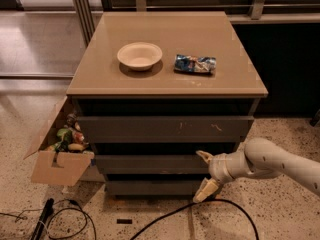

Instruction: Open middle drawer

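Spreading its two fingers wide, one above the other, the gripper [204,174] sits at the right end of the middle drawer [150,164]. The upper fingertip is at the panel's top edge. The front runs leftward from there, between the scratched top drawer [165,129] and the bottom drawer [150,187]. Opening it likely means pulling straight out from the cabinet [165,86], across that long axis.

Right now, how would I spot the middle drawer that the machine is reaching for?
Find the tan-topped cabinet with three dark drawer fronts stacked beneath. The middle drawer is the second front down, with the open pincer at its right end. The top front above it bears pale scratches, the bottom front sits nearest the floor; this one is plain and between them.
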`<action>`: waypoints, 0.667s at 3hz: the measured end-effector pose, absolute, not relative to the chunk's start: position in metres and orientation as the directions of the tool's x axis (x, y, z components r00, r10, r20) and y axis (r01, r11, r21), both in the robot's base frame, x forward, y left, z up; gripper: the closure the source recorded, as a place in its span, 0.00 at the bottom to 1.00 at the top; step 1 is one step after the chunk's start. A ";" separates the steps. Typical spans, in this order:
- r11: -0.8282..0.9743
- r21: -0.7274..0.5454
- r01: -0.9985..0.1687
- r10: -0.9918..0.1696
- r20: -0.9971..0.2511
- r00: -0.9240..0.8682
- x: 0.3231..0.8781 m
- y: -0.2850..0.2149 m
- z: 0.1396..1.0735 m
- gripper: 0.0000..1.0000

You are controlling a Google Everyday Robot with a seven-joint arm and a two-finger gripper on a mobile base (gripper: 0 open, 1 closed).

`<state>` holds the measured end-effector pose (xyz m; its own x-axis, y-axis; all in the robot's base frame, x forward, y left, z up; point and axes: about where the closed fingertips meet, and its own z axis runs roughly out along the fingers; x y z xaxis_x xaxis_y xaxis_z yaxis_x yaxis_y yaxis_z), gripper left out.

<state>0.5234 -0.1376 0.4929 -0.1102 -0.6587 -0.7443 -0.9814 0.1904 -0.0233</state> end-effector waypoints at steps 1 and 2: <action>0.222 -0.141 -0.965 -0.713 -0.699 -0.062 0.531 -0.138 0.500 0.00; 0.246 -0.163 -0.955 -0.717 -0.694 -0.066 0.539 -0.140 0.498 0.00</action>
<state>0.5391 -0.1397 0.4977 -0.0661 -0.7167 -0.6943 -0.9554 0.2462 -0.1632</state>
